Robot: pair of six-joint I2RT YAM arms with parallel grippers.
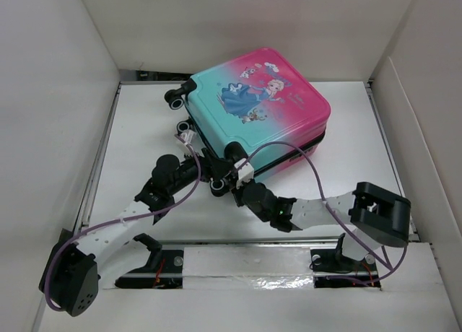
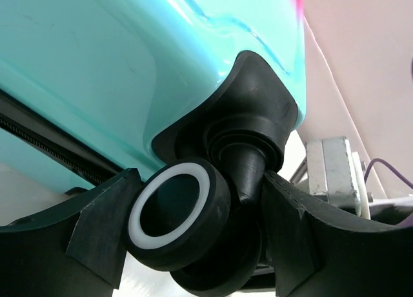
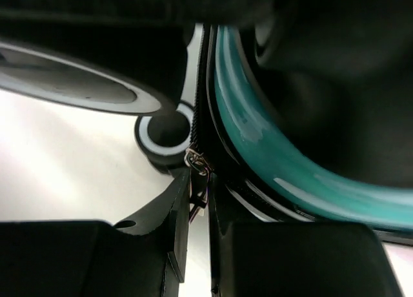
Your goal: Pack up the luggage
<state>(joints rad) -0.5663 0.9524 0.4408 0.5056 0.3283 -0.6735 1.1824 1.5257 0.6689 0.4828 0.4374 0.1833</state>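
Observation:
The luggage [image 1: 260, 101] lies flat and closed at the middle of the table, a pink-to-teal shell with a cartoon princess print. My left gripper [image 1: 215, 182] is at its near left corner. In the left wrist view the left gripper [image 2: 197, 194] is shut on a black wheel with a white ring [image 2: 177, 213] under the teal shell [image 2: 129, 64]. My right gripper [image 1: 242, 179] sits just to the right, at the zipper seam. The right gripper [image 3: 199, 194] pinches the small metal zipper pull [image 3: 199, 163] beside the teal edge [image 3: 258, 142]; another wheel [image 3: 164, 139] shows behind it.
White walls enclose the table [image 1: 144, 130] on the left, back and right. A second wheel [image 1: 175, 97] sticks out at the luggage's far left corner. The right arm's elbow [image 1: 379, 213] stands near the right wall. Purple cables loop over both arms.

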